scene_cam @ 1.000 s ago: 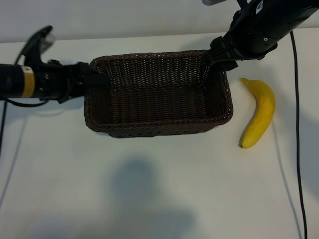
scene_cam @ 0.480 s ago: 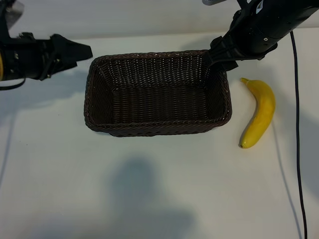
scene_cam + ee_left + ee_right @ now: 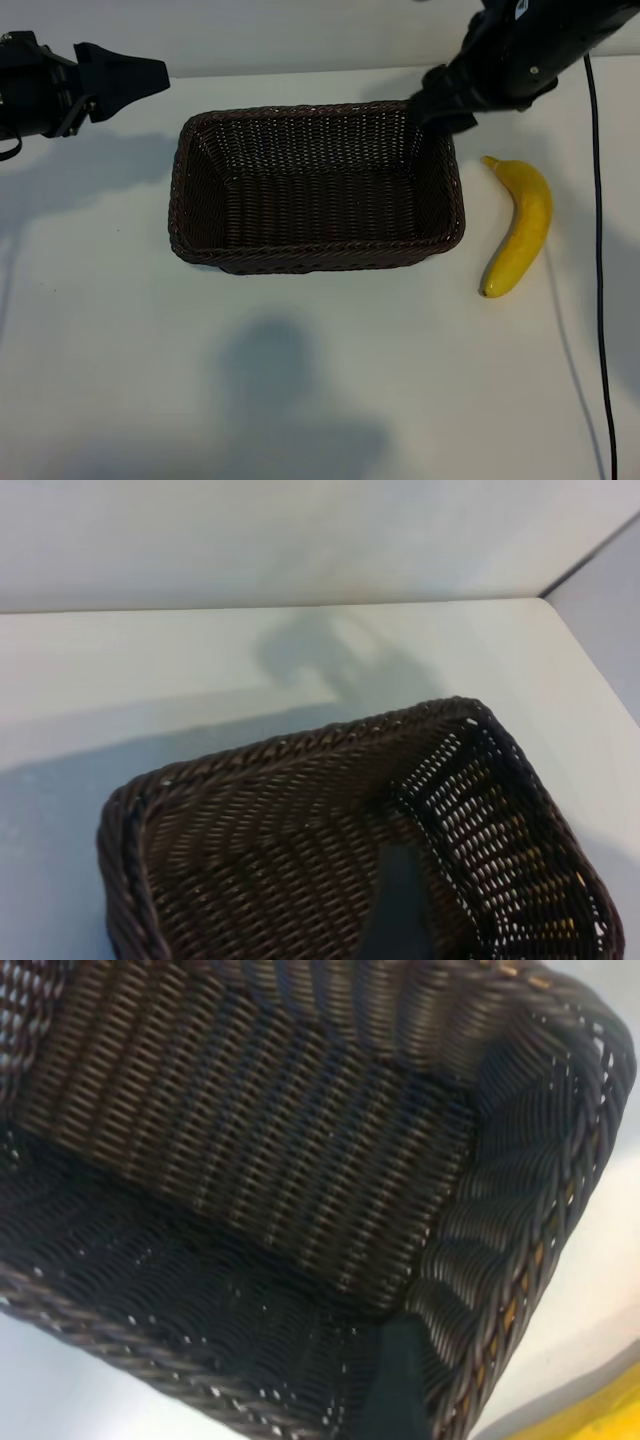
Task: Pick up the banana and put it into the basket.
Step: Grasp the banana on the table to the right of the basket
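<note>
Banana (image 3: 520,230) lies on tabletop (image 3: 330,380) just beside basket's (image 3: 318,258) right short side, near right edge, not touching; long axis runs front-to-back, stem toward far edge. Right hand (image 3: 445,105) sits at basket's far-right corner, fingers spread wide, empty, clearly nearer arm. Left hand (image 3: 135,75) hovers off far-left corner, also wide, empty, well apart from banana. Basket empty.

You get bright, even light from overhead; the white table (image 3: 300,400) shows no glare. A soft, broad shadow lies on it below the basket (image 3: 200,215). The right wrist view is blurred, its weave smeared; the left wrist view is sharper.
</note>
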Robot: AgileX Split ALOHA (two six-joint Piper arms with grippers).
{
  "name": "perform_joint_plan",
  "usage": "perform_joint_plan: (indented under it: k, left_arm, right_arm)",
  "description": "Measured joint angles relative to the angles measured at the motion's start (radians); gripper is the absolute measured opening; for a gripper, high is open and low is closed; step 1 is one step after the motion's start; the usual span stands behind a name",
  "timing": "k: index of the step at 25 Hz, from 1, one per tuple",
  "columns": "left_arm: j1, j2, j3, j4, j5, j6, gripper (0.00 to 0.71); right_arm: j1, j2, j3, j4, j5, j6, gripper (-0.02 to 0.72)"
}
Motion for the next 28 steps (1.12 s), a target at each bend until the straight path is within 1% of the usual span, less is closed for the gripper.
perform_joint_plan:
  k: [5,10,13,18,22,26,28]
  left_arm:
    - [0.0,0.0,0.0,0.0,-0.009,0.059,0.606]
    - [0.0,0.0,0.0,0.0,-0.009,0.103,0.606]
    - [0.0,0.0,0.0,0.0,-0.021,0.106,0.606]
    - [-0.015,0.018,0.001,0.0,-0.031,0.091,0.606]
    - [-0.023,0.057,0.015,0.0,-0.034,0.072,0.606]
    - [-0.023,0.067,0.034,0.001,-0.036,0.07,0.606]
    - [-0.023,0.067,0.039,0.001,-0.039,0.068,0.606]
  right_arm:
    - [0.0,-0.001,-0.067,-0.04,0.03,0.021,0.605]
    - [0.0,-0.005,-0.074,-0.128,0.059,0.086,0.605]
    - [0.0,-0.005,-0.074,-0.165,0.063,0.124,0.605]
    - [0.0,-0.005,-0.074,-0.178,0.064,0.139,0.605]
    - [-0.004,-0.005,-0.074,-0.197,0.084,0.146,0.605]
    - [-0.053,-0.005,-0.074,-0.196,0.093,0.149,0.605]
    - [-0.096,-0.003,-0.075,-0.195,0.103,0.152,0.605]
